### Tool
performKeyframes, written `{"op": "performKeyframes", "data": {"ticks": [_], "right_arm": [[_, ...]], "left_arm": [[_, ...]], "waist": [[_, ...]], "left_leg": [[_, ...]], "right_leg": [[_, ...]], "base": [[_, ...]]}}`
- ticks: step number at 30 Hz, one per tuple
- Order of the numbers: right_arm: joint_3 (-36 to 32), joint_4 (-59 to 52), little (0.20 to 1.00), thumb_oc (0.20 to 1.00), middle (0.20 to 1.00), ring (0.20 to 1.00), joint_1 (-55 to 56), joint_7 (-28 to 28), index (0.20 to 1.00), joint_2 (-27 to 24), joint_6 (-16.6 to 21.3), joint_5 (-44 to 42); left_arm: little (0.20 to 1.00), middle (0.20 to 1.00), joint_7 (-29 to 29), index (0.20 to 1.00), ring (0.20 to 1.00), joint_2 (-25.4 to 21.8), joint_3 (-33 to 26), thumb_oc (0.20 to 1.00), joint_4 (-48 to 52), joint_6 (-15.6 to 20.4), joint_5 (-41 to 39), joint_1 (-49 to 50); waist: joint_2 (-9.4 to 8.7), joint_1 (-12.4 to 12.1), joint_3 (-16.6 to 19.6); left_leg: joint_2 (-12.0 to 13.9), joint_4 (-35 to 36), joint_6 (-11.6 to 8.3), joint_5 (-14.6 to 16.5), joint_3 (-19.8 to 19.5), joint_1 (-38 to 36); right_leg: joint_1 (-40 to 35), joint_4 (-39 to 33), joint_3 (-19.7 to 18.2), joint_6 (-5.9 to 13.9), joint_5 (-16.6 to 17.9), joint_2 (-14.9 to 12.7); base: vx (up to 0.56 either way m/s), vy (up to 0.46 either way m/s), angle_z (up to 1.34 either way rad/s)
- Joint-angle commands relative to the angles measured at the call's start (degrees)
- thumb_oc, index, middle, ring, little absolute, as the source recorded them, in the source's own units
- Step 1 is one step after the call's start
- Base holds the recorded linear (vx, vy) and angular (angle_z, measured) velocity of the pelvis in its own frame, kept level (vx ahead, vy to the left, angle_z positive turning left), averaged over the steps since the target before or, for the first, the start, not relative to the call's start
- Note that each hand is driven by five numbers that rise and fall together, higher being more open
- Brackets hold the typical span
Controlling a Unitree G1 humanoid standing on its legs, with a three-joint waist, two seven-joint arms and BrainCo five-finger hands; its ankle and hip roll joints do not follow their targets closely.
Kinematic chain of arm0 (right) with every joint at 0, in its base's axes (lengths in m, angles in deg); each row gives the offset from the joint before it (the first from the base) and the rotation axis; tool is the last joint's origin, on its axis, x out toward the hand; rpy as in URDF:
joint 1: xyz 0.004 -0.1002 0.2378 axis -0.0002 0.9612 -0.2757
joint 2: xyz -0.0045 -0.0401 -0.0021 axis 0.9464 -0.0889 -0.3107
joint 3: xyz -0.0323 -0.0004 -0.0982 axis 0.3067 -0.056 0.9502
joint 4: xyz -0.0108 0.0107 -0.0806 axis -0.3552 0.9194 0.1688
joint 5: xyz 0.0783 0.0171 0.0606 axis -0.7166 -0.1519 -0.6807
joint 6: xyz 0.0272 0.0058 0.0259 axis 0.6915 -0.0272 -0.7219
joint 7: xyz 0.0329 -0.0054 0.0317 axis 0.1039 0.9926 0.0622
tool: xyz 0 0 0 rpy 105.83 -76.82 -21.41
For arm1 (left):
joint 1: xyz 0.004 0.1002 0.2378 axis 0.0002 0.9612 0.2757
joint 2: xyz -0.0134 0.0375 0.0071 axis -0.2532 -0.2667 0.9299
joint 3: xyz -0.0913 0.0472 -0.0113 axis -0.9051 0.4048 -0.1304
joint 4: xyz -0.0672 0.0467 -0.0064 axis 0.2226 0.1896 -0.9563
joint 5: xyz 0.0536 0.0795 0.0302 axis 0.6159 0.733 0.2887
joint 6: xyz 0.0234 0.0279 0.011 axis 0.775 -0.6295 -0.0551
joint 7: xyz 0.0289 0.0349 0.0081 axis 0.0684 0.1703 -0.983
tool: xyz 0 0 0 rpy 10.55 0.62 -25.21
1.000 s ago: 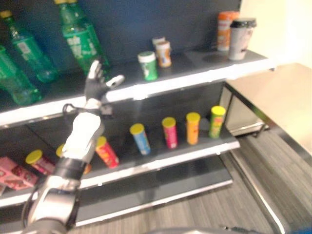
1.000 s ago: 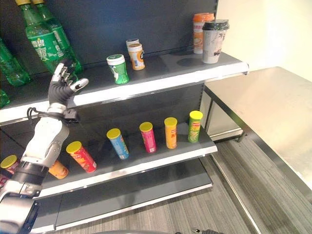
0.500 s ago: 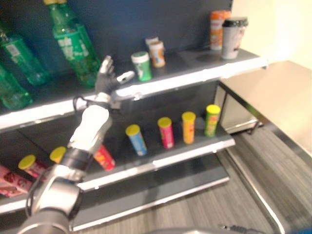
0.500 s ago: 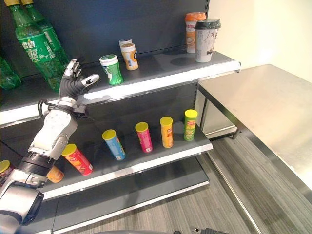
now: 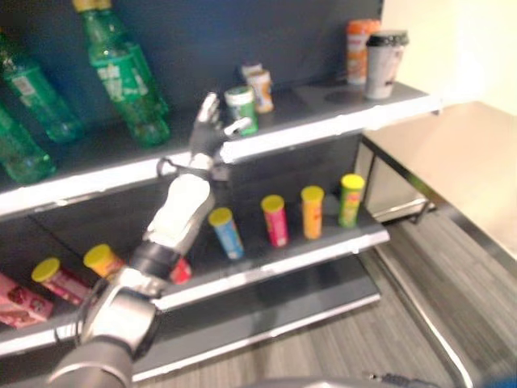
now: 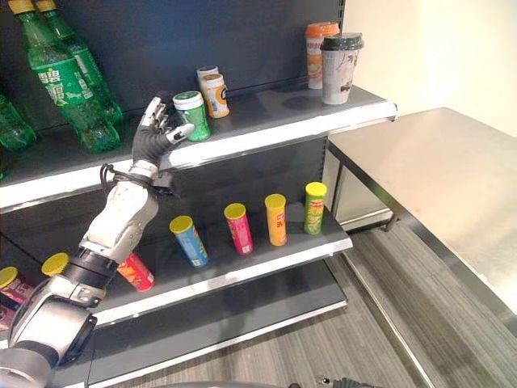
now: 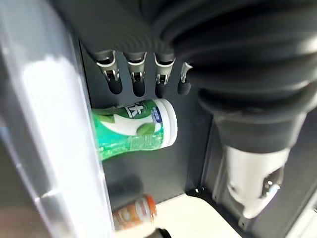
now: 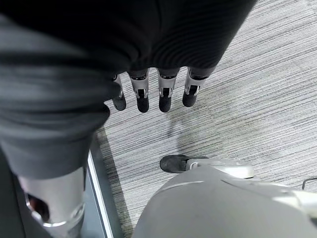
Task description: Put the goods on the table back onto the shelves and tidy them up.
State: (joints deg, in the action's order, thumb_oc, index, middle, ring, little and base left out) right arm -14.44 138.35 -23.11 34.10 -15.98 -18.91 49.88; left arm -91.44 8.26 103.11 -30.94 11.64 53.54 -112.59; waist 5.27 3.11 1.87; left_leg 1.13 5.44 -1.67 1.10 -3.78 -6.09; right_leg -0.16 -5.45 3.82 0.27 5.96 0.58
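A small green can with a white lid stands on the upper shelf, and the left wrist view shows it just past my fingertips. My left hand is raised at the shelf's front edge, a little left of the can, open and empty, fingers straight and not touching it. Behind the green can is a small orange can. My right hand hangs open over the floor, holding nothing.
Green bottles stand at the left of the upper shelf; an orange cup and a lidded coffee cup at its right end. Several coloured tubes line the lower shelf. A steel table stands to the right.
My left hand has moved right along the upper shelf's edge, from in front of the green bottles to just beside the green can. It stayed open.
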Motion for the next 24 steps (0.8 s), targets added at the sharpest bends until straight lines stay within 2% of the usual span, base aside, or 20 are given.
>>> {"op": "performKeyframes", "data": {"ticks": [1,10,14,19,21,24], "right_arm": [[1.5,2.8,1.000,1.000,1.000,1.000,-3.9,0.0,1.000,4.4,-0.3,-2.4],[1.6,2.4,1.000,1.000,1.000,1.000,-3.8,0.1,1.000,4.5,-0.2,-2.8],[0.8,2.6,1.000,1.000,1.000,1.000,-3.8,0.0,1.000,4.4,0.0,-3.2],[-0.8,2.4,1.000,1.000,1.000,1.000,-3.2,-0.4,1.000,4.3,1.0,-3.5],[-2.3,2.2,1.000,1.000,1.000,1.000,-2.3,-0.6,1.000,4.2,1.8,-4.0],[-3.8,2.8,1.000,1.000,1.000,1.000,-0.8,-1.4,1.000,4.2,2.3,-4.3]], "left_arm": [[1.000,1.000,0.1,1.000,1.000,0.4,0.9,1.000,-4.8,0.3,-0.2,-6.8],[1.000,1.000,-0.4,1.000,1.000,0.7,0.6,1.000,-5.5,0.0,1.2,-7.2],[1.000,1.000,-2.6,1.000,1.000,-1.2,-1.6,1.000,-4.3,-0.4,6.5,-7.3],[1.000,1.000,-10.0,1.000,1.000,-4.1,-10.4,1.000,1.3,-0.5,19.1,-4.9],[1.000,1.000,-14.8,1.000,1.000,-5.5,-17.0,1.000,6.7,-0.7,25.3,-1.4],[1.000,1.000,-18.8,1.000,1.000,-6.8,-24.3,1.000,13.1,-2.4,33.6,3.6]], "waist": [[-1.71,1.2,-0.3],[-1.80,1.5,-0.4],[-1.99,1.3,-0.3],[-2.61,0.8,-0.3],[-3.02,0.5,-0.2],[-3.39,0.2,-0.1]], "left_leg": [[2.6,-0.4,-2.81,2.2,2.9,0.2],[2.7,-0.4,-2.86,2.2,3.1,0.1],[2.8,-0.4,-2.88,2.3,3.2,0.2],[2.8,-0.4,-2.99,2.7,2.8,0.3],[2.8,-0.4,-3.11,2.2,2.6,0.8],[2.9,-0.4,-3.22,2.5,2.3,0.9]], "right_leg": [[-5.3,0.4,-5.4,7.07,-8.2,-4.4],[-5.0,0.4,-5.7,6.99,-8.2,-4.2],[-5.1,0.4,-5.7,6.92,-8.3,-4.1],[-5.2,0.4,-5.6,6.73,-8.7,-4.0],[-4.8,0.4,-5.6,6.59,-8.3,-3.9],[-4.7,0.4,-5.4,6.45,-8.5,-3.9]], "base": [[0.00,0.000,0.00],[0.01,-0.003,-0.05],[0.01,-0.003,-0.03],[0.00,0.000,0.00],[0.00,0.000,0.00],[0.00,0.004,0.02]]}}
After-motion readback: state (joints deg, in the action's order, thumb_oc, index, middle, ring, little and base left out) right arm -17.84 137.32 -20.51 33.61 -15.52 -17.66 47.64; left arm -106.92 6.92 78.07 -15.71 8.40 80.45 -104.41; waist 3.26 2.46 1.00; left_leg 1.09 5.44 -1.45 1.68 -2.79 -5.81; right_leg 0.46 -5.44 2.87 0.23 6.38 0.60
